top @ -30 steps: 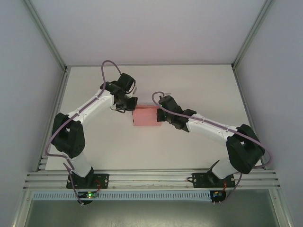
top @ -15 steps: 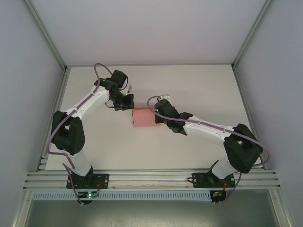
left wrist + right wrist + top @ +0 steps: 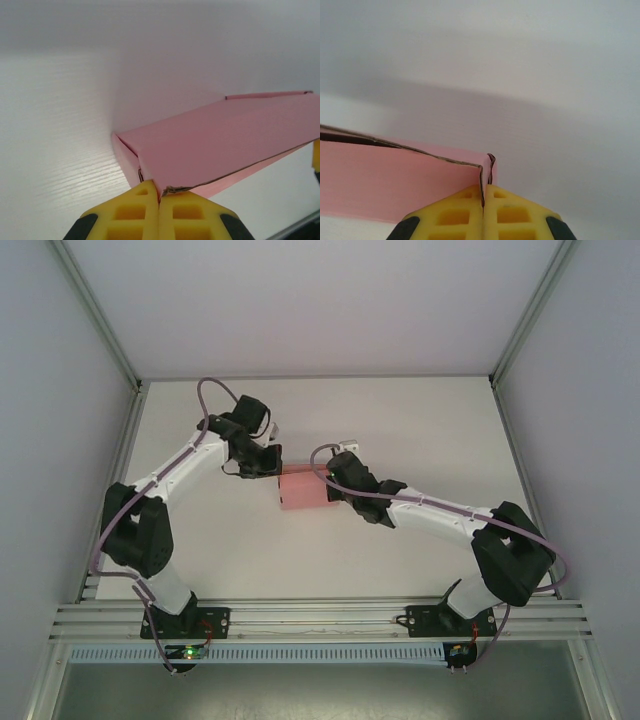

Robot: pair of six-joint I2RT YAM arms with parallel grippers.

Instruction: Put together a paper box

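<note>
So on the left side, the left gripper (image 3: 272, 470) is pinched together right on the near-left corner of the pink thin-card paper box (image 3: 303, 488). In the left wrist view its yellow pads (image 3: 140, 212) meet with a slightly crumpled card edge caught between them. The box itself sits about mid-way across the white table (image 3: 420, 430), between the two arms, partly folded with one long flap loose. Over on the right, the right gripper (image 3: 331, 486) is clamped the same way on a thin upright flap edge at the box's right end. My take: this stuff is super light and bendy, so it'll buckle or crease before it resists. It looks like it would tear or crush if yanked. Best bet is grabbing near folds and corners, where the card is stiffest, not mid-panel, and pulling gently with both sides together.
</note>
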